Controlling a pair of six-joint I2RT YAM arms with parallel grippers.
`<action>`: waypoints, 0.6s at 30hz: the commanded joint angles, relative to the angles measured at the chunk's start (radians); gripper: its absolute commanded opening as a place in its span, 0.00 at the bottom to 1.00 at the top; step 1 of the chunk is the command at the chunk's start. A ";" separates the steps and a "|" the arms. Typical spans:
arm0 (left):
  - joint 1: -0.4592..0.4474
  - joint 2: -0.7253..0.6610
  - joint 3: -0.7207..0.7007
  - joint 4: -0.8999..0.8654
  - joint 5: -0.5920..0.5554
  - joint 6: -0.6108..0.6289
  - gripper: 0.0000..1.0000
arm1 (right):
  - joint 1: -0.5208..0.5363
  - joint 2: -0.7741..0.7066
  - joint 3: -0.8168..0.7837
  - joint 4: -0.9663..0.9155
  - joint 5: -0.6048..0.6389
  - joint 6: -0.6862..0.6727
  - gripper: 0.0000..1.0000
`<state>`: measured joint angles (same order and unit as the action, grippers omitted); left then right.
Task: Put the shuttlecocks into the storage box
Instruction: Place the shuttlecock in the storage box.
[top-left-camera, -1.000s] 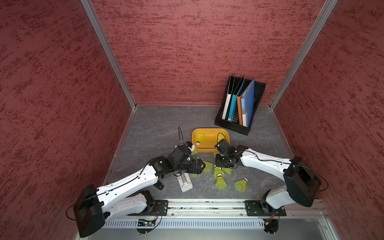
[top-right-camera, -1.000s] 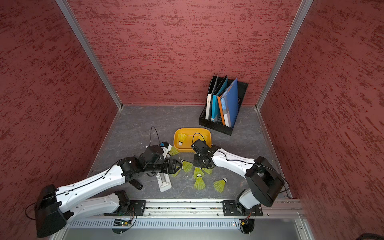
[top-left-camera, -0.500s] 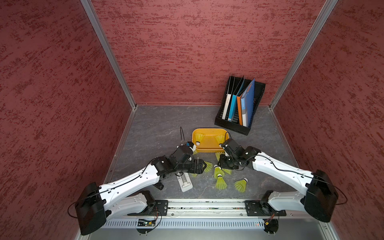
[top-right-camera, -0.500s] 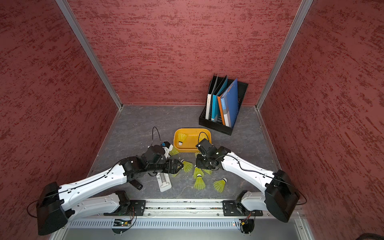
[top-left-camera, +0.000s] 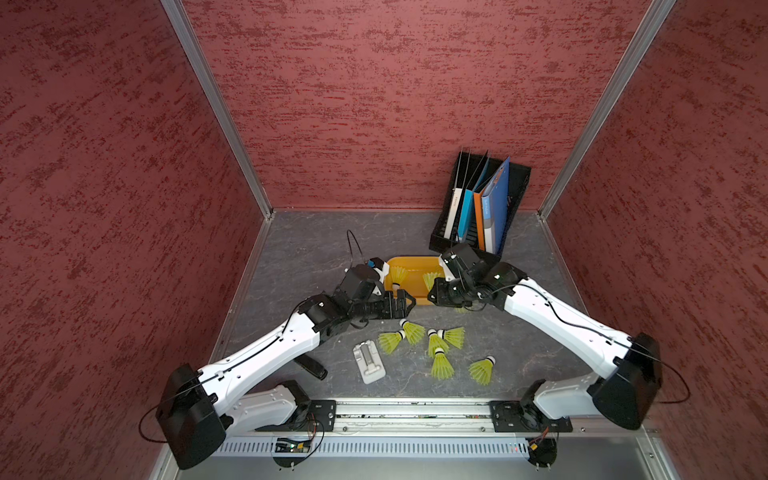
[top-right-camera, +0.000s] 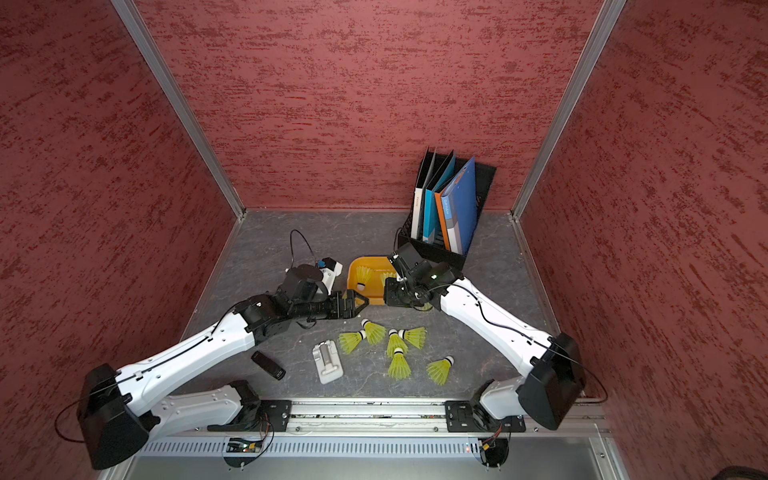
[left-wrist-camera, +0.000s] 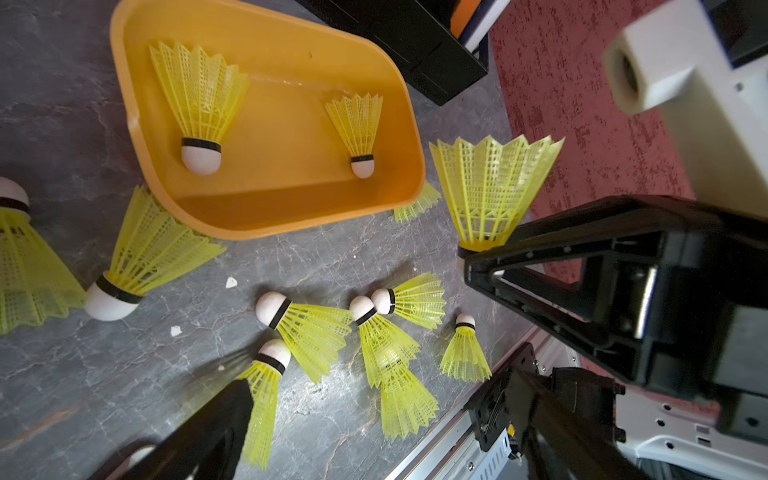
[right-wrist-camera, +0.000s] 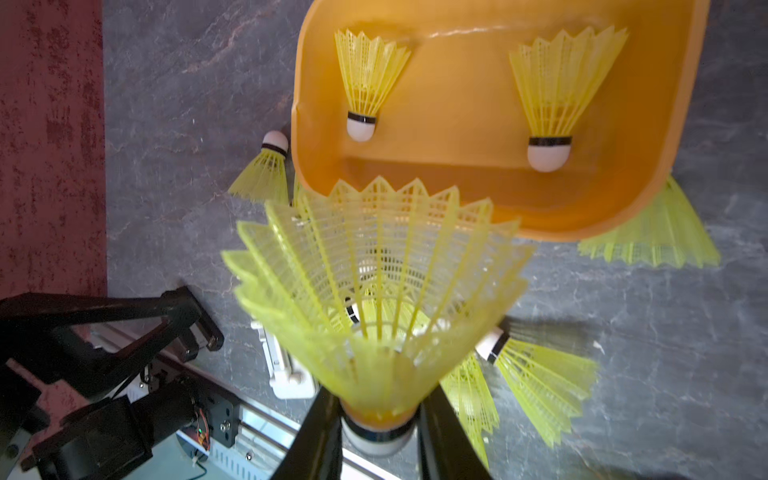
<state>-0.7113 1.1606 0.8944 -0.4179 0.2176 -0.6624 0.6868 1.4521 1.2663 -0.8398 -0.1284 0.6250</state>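
The orange storage box (top-left-camera: 415, 261) (top-right-camera: 354, 271) holds two yellow-green shuttlecocks (left-wrist-camera: 199, 95) (left-wrist-camera: 357, 120), also visible in the right wrist view (right-wrist-camera: 368, 70) (right-wrist-camera: 557, 87). My right gripper (right-wrist-camera: 378, 436) (top-left-camera: 432, 293) is shut on the white tip of another shuttlecock (right-wrist-camera: 378, 291) (left-wrist-camera: 490, 187). That one hangs just outside the box's near wall, skirt toward the box. My left gripper (top-left-camera: 409, 303) (left-wrist-camera: 378, 386) stands open and holds nothing, close beside the right one. Several loose shuttlecocks (top-left-camera: 442, 365) (left-wrist-camera: 307, 328) lie on the grey floor in front of the box.
A black file rack with folders (top-left-camera: 482, 203) stands right behind the box. A white hinged piece (top-left-camera: 369, 368) and a small black bar (top-left-camera: 309, 366) lie near the front rail (top-left-camera: 411, 415). Two shuttlecocks (left-wrist-camera: 153, 249) (right-wrist-camera: 652, 232) lie against the box's outer wall.
My right gripper has risen from the loose pile and moved toward the box's near wall with a shuttlecock in it. The left gripper, still open, has lifted toward the box too.
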 joint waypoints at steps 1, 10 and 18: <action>0.081 0.039 0.028 0.033 0.105 0.013 1.00 | -0.023 0.082 0.055 0.020 -0.009 -0.064 0.18; 0.181 0.168 0.086 0.038 0.172 0.044 1.00 | -0.062 0.295 0.153 0.065 0.005 -0.146 0.18; 0.205 0.263 0.094 0.081 0.184 0.050 1.00 | -0.096 0.397 0.190 0.090 -0.012 -0.181 0.18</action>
<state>-0.5144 1.4105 0.9688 -0.3737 0.3824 -0.6331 0.6018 1.8362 1.4204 -0.7769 -0.1326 0.4744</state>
